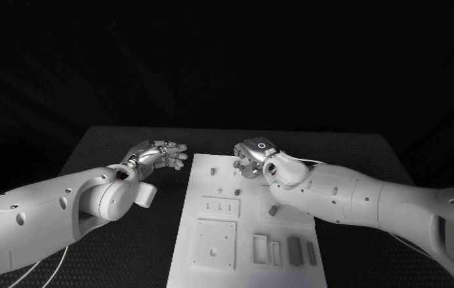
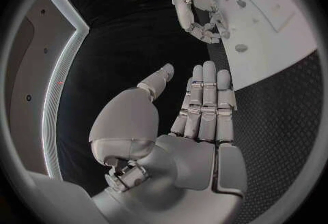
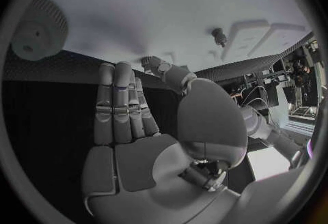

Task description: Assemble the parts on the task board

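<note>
I see the task board [image 1: 248,226] lying in the middle of the black surface [image 1: 123,248], reaching from the near edge toward the far side. My right robot hand [image 1: 254,157] hovers over the board's far end, fingers extended side by side with nothing in them. My left robot hand [image 1: 159,155] sits just off the board's far left corner, above the surface, fingers straight and empty. Small parts [image 1: 302,250] lie at the board's near right. I can read no writing anywhere.
</note>
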Tool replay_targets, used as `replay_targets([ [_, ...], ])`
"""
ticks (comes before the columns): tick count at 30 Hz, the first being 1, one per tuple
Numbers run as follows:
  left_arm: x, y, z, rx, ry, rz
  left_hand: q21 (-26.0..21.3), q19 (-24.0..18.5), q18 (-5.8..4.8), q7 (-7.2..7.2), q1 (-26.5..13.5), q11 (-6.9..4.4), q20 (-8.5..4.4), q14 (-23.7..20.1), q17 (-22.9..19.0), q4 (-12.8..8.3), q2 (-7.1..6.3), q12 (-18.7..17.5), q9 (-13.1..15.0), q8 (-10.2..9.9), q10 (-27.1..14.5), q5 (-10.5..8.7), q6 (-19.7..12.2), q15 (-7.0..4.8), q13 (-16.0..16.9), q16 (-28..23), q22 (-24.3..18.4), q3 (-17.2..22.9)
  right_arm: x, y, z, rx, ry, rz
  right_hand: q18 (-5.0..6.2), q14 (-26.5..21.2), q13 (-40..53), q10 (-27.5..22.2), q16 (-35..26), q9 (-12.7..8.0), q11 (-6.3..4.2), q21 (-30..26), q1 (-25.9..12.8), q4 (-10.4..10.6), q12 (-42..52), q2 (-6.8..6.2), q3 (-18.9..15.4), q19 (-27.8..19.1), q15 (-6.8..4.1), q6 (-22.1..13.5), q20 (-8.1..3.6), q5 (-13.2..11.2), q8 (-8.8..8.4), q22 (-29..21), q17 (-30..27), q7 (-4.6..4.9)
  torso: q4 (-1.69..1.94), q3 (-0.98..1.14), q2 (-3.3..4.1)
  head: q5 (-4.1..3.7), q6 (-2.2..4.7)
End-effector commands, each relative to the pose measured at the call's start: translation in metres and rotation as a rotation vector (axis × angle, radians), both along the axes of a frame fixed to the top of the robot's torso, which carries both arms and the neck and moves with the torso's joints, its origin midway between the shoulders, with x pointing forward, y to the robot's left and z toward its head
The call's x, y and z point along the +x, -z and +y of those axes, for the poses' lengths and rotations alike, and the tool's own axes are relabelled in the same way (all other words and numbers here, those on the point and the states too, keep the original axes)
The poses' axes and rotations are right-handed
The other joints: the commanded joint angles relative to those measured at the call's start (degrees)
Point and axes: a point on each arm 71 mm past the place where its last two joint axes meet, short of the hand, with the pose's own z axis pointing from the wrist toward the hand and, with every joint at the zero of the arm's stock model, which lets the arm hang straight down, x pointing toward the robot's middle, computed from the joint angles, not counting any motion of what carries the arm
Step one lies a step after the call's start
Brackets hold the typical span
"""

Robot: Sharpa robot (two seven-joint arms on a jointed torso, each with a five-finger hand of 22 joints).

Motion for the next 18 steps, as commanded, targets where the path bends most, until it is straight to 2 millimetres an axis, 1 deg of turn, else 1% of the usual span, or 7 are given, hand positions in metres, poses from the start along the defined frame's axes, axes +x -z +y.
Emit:
replay_targets([
  [1,-0.001,-0.001,-0.001,-0.011,0.013,-0.002,0.25,-0.52,0.84,0.05,-0.63,0.36,-0.05,-0.43,0.07,-0.41,-0.07,-0.31,-0.10,-0.40,0.05,-0.10,0.22,-0.17,0.01,-0.30,0.99,-0.04,-0.005,-0.007,-0.005,0.063,-0.017,-0.041,0.90,0.22,-0.10,-0.31,0.41,0.00,-0.11,0.35,0.18,0.31,0.50,-0.36,0.20,-0.41,0.30,-0.18,0.02,-0.07,-0.19,1.00,0.08,-0.10,-0.10,0.09,0.01,0.06,0.28],
  [5,-0.001,-0.001,0.001,-0.010,0.010,-0.004,0.25,-0.54,0.84,0.05,-0.63,0.36,-0.05,-0.45,0.07,-0.42,-0.08,-0.33,-0.10,-0.41,0.04,-0.10,0.21,-0.16,0.01,-0.31,0.98,-0.03,-0.006,-0.023,-0.018,0.103,-0.016,-0.041,0.90,0.79,-0.02,0.79,0.92,0.18,-0.48,0.88,0.73,0.44,0.97,-0.41,0.91,0.12,-0.06,0.37,-0.26,-0.06,0.27,1.11,0.26,-0.15,-0.21,0.10,0.02,-0.05,0.68],
  [7,-0.001,-0.002,0.002,-0.011,0.011,-0.004,0.25,-0.55,0.84,0.05,-0.63,0.36,-0.05,-0.45,0.08,-0.44,-0.09,-0.33,-0.11,-0.42,0.04,-0.11,0.21,-0.16,0.01,-0.32,0.98,-0.02,-0.008,-0.036,-0.027,0.138,-0.006,-0.039,0.89,0.83,0.08,1.53,1.39,0.27,-0.66,1.28,0.02,0.08,1.24,-0.59,0.08,0.07,-0.22,0.72,-0.29,-0.06,0.55,1.29,0.55,-0.21,-0.21,0.12,0.01,-0.10,0.81],
  [11,-0.002,-0.002,0.003,-0.017,0.010,-0.003,0.29,-0.61,0.84,0.14,-0.70,0.41,-0.02,-0.51,0.10,-0.50,-0.22,-0.43,-0.16,-0.55,-0.01,-0.15,0.02,-0.13,0.00,-0.38,0.97,-0.03,-0.007,-0.054,-0.047,0.160,0.017,-0.042,0.90,-0.37,0.78,3.50,3.67,0.40,-1.21,3.08,-1.24,-1.31,2.08,-0.63,-2.08,-0.64,-0.69,1.49,-0.28,0.00,1.03,1.48,2.16,-0.83,-0.66,0.21,-0.01,0.12,1.46],
  [14,-0.002,-0.002,0.003,-0.018,0.010,-0.004,0.29,-0.64,0.84,0.16,-0.69,0.42,-0.02,-0.54,0.11,-0.53,-0.23,-0.46,-0.17,-0.58,-0.03,-0.16,-0.02,-0.12,0.00,-0.40,0.97,-0.02,-0.005,-0.063,-0.068,0.181,0.031,-0.029,0.90,-1.06,2.60,6.04,6.21,0.48,-2.24,5.39,-2.12,-2.27,4.09,-0.61,-3.93,-0.93,-1.63,1.88,-0.53,-0.02,1.28,1.52,3.65,-0.49,-1.00,0.34,-0.10,0.08,1.59],
  [16,-0.002,-0.002,0.003,-0.018,0.010,-0.004,0.29,-0.65,0.84,0.16,-0.69,0.43,-0.01,-0.54,0.11,-0.54,-0.24,-0.47,-0.17,-0.58,-0.04,-0.16,-0.02,-0.12,0.00,-0.40,0.97,-0.01,-0.005,-0.065,-0.080,0.176,0.045,-0.010,0.90,-0.65,4.41,8.28,8.78,0.60,-3.20,7.89,-2.61,-2.38,6.62,-0.63,-5.37,-0.19,-2.53,2.56,-1.06,0.18,1.61,1.56,4.91,-0.36,-1.16,0.43,-0.17,0.14,1.66],
  [18,-0.002,-0.002,0.003,-0.018,0.009,-0.004,0.29,-0.66,0.84,0.17,-0.69,0.43,-0.01,-0.55,0.11,-0.55,-0.24,-0.47,-0.18,-0.59,-0.04,-0.16,-0.02,-0.12,0.00,-0.41,0.96,-0.01,-0.004,-0.064,-0.087,0.160,0.056,0.013,0.90,-1.29,7.04,8.67,11.25,0.53,-3.96,10.58,-2.86,-2.38,9.79,-0.64,-6.38,-0.45,-3.11,2.85,-1.66,0.33,1.57,1.47,5.85,-0.65,-1.33,0.53,-0.20,0.29,1.76],
])
